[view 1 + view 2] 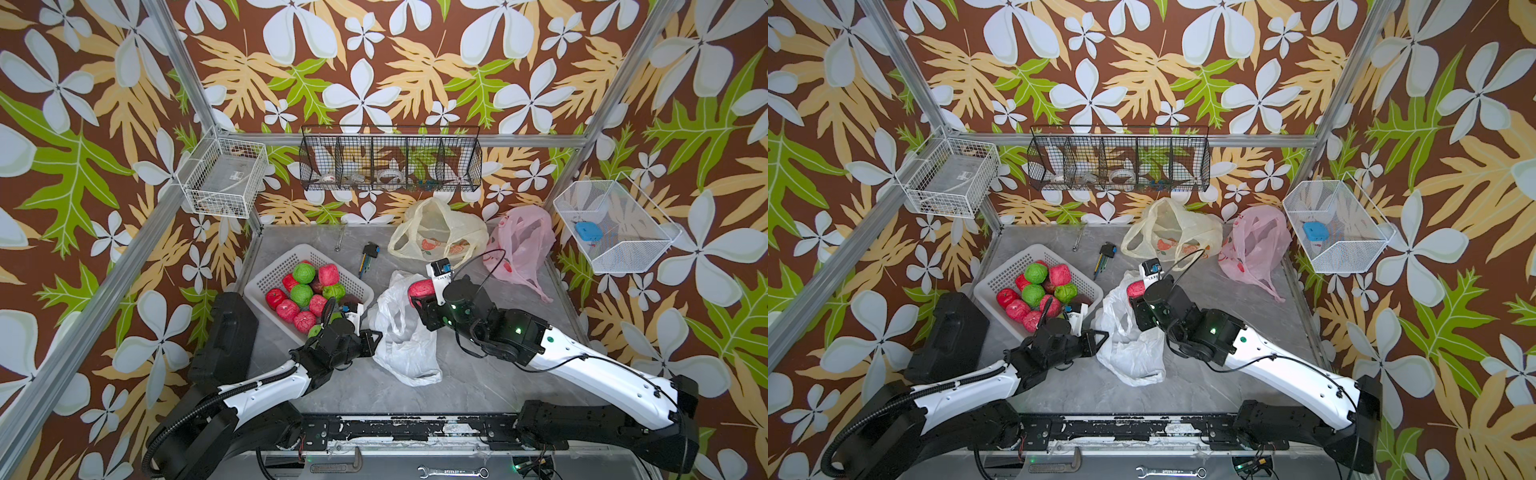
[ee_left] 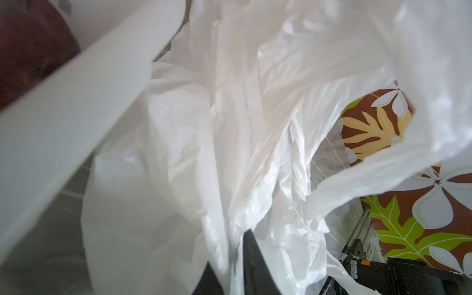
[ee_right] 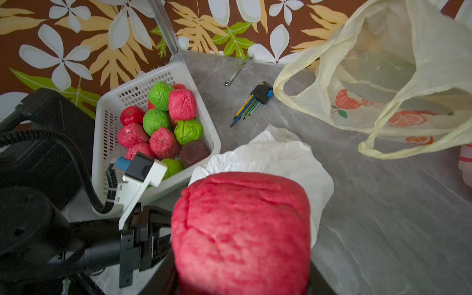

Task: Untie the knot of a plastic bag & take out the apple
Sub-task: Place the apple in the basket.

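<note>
A red apple [image 1: 419, 287] [image 3: 240, 229] sits between the jaws of my right gripper [image 1: 424, 301] [image 3: 240, 268], which is shut on it and holds it just above the white plastic bag [image 1: 405, 332] [image 1: 1129, 345]. The bag lies crumpled on the grey table with its mouth loose, and no knot is in view. My left gripper [image 1: 376, 334] [image 2: 228, 251] is at the bag's left edge. Its black fingers stand slightly parted, with a fold of the white film [image 2: 229, 127] between them.
A white basket [image 1: 272, 268] of several red and green apples stands left of the bag, with a black case [image 1: 226, 332] beside it. A yellow bag [image 1: 436, 228] and a pink bag [image 1: 519, 245] lie at the back. A hex key set [image 1: 368, 253] and a wrench [image 1: 340, 239] lie nearby.
</note>
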Robot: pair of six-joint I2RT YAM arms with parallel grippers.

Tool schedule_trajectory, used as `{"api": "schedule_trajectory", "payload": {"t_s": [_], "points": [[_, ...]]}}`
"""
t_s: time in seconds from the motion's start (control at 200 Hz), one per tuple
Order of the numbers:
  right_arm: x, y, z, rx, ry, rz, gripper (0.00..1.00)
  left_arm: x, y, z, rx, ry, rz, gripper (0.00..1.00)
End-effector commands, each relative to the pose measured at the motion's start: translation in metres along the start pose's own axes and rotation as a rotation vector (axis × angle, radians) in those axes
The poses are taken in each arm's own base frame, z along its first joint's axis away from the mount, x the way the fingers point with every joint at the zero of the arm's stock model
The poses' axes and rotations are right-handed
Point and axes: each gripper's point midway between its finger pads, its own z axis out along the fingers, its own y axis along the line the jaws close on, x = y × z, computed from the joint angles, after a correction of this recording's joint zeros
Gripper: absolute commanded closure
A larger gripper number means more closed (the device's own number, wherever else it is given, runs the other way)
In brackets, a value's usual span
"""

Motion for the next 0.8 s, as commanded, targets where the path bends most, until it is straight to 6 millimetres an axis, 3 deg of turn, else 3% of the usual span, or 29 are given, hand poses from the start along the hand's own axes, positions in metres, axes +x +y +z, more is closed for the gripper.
{"api": "schedule_trajectory", "payload": {"t_s": [0.0,0.255,0.345,0.495,0.636,0.736,0.796], "points": [[-0.028,0.011,0.022,0.032,-0.036,-0.059,0.58,-0.007,-0.009,-0.009,0.039,-0.035,0.053,0.69],[-0.045,0.089,0.124,-0.113,0.057,-0.156,0.58,-0.014,0.013,-0.057,-0.047,-0.166,0.06,0.48],[-0.039,0.113,0.161,-0.166,0.091,-0.161,0.58,-0.02,0.021,-0.079,-0.089,-0.232,0.049,0.45],[-0.011,0.138,0.22,-0.216,0.169,-0.17,0.55,-0.037,0.031,-0.12,-0.153,-0.371,0.023,0.43],[0.009,0.148,0.247,-0.235,0.214,-0.176,0.46,-0.051,0.031,-0.141,-0.133,-0.491,-0.017,0.42],[0.013,0.148,0.25,-0.236,0.222,-0.177,0.31,-0.054,0.035,-0.145,-0.162,-0.506,-0.017,0.41],[0.012,0.147,0.247,-0.234,0.22,-0.184,0.28,-0.055,0.035,-0.145,-0.172,-0.507,-0.014,0.4]]}}
